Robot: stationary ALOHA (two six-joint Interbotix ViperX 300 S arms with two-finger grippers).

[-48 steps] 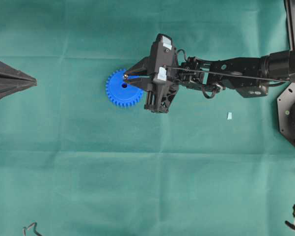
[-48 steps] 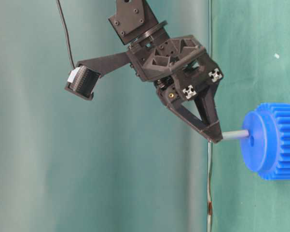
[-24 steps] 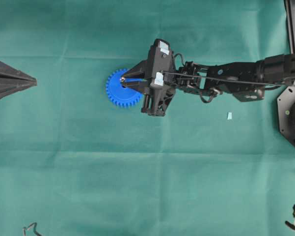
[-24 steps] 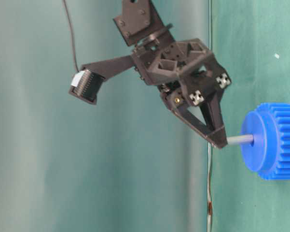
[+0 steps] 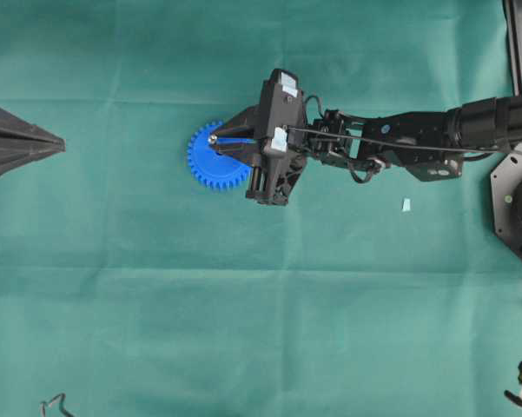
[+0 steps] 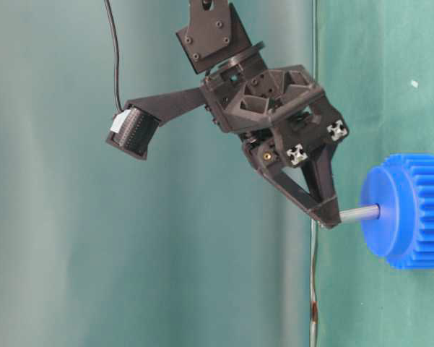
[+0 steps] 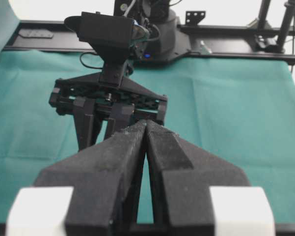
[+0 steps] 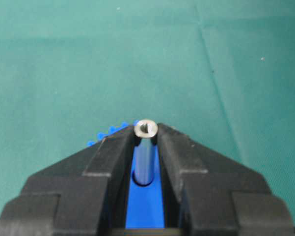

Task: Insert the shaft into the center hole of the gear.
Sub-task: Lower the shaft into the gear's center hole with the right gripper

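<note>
The blue gear (image 5: 201, 163) lies flat on the green cloth. My right gripper (image 5: 214, 138) hovers over its hub, shut on the shaft (image 6: 359, 212), a short silvery pin held upright by its top end. In the right wrist view the shaft (image 8: 145, 155) runs down between the fingertips (image 8: 167, 135), and its lower end meets the center hole (image 8: 144, 184) in the gear (image 8: 145, 211). The table-level view shows the pin touching the hub of the gear (image 6: 411, 213). My left gripper (image 5: 62, 144) rests at the far left, shut and empty (image 7: 146, 126).
A pale blue scrap (image 5: 406, 205) lies on the cloth right of the gear, under the right arm. A black robot base (image 5: 517, 195) fills the right edge. A loose cable end (image 5: 56, 402) shows at the bottom left corner.
My right gripper has shifted slightly left and down over the gear. The shaft's lower end has moved from beside the hole onto the hub's center. The left gripper is still.
</note>
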